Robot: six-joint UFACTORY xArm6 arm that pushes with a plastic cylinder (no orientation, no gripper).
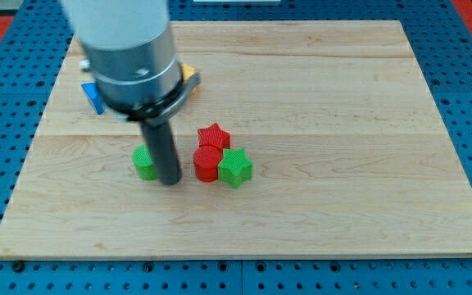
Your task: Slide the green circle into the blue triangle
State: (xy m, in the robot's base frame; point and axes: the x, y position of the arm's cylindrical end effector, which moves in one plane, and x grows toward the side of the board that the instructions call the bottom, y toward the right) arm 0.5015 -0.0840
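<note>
My tip (170, 182) is being pressed against the right side of the green circle (143, 162), left of the frame's centre on the bench (342, 123); as a plain rod, nothing is being held. The red cylinder (206, 164), red star (214, 136) and green star (236, 167) are clustered just right. The blue triangle (93, 97) is being partly hidden at upper left, a yellow block (188, 76) likewise.
</note>
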